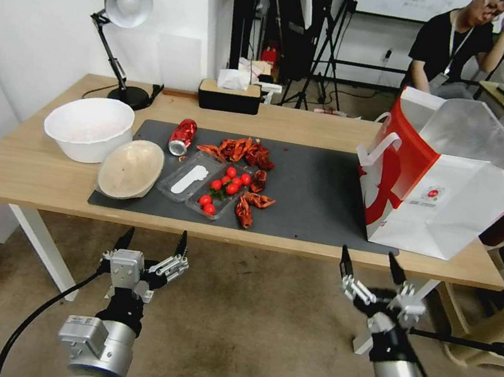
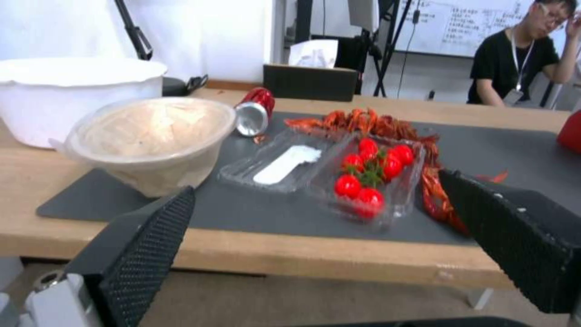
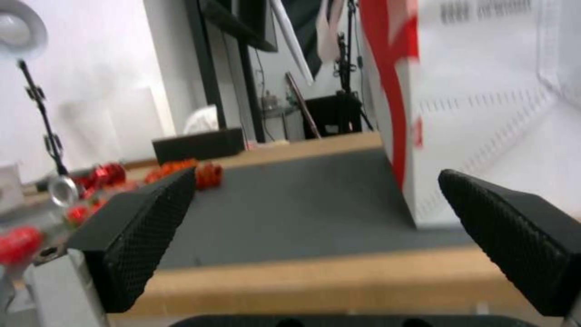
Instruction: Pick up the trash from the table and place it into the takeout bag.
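Trash lies on the left half of the table (image 1: 25,168): a crushed red can (image 1: 182,135), a beige lidded bowl (image 1: 131,168) tilted on the mat's corner, a clear tray with cherry tomatoes (image 1: 224,188) and red crayfish shells (image 1: 246,151). The takeout bag (image 1: 442,177), white with red panels, stands open at the right end. My left gripper (image 1: 152,240) hovers open before the table's front edge, facing the bowl (image 2: 148,138) and the tray (image 2: 369,175). Before the front edge near the bag (image 3: 484,100), my right gripper (image 1: 371,264) is open and holds nothing.
A large white bowl (image 1: 89,126) sits at the table's left end, with a desk lamp (image 1: 123,15) and a black tissue box (image 1: 229,96) along the back edge. The dark grey mat (image 1: 315,192) is bare between the shells and the bag.
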Controlling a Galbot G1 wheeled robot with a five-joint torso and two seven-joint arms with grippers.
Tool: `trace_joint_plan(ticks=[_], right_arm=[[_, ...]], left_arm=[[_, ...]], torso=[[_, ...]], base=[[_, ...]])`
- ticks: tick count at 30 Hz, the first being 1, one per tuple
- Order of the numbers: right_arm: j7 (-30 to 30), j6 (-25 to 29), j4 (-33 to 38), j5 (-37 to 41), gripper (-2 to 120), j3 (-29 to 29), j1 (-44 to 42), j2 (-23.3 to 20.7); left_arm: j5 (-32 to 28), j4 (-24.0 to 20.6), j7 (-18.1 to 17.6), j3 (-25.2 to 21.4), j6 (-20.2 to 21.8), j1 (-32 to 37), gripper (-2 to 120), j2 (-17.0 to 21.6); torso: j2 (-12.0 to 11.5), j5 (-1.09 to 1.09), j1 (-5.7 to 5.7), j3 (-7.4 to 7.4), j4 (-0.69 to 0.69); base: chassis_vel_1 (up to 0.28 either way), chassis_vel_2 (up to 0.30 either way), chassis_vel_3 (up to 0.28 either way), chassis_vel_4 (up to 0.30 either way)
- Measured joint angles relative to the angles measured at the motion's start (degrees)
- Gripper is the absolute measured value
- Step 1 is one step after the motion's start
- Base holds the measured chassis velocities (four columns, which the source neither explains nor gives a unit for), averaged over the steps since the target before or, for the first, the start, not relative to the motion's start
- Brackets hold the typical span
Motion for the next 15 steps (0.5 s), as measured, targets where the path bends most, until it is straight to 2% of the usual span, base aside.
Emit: trace_joint_plan(ticks=[5, 11, 15], right_arm=[[-0.8, 1.7, -3.1, -0.6, 100, -0.4, 0.0, 1.3], [-1.0, 1.8, -3.5, -0.6, 100, -0.4, 0.1, 1.8], [-1.1, 1.6, -3.1, -1.1, 100, -0.4, 0.0, 2.0]], left_arm=[[-1.9, 0.5, 0.0, -0.7, 1.0, -2.2, 100, 0.6], [-4.9, 0.7, -0.3, -2.8, 2.6, -5.4, 100, 1.3], [-11.3, 2.9, -1.0, -8.3, 4.7, -11.1, 100, 4.8]], torso=[[0.0, 0.00, 0.01, 0.00, 0.00], [0.0, -0.01, 0.01, 0.00, -0.01], [0.0, -0.02, 0.01, 0.01, 0.00]], base=[[0.000, 0.000, 0.000, 0.000], [0.000, 0.000, 0.000, 0.000], [0.000, 0.000, 0.000, 0.000]])
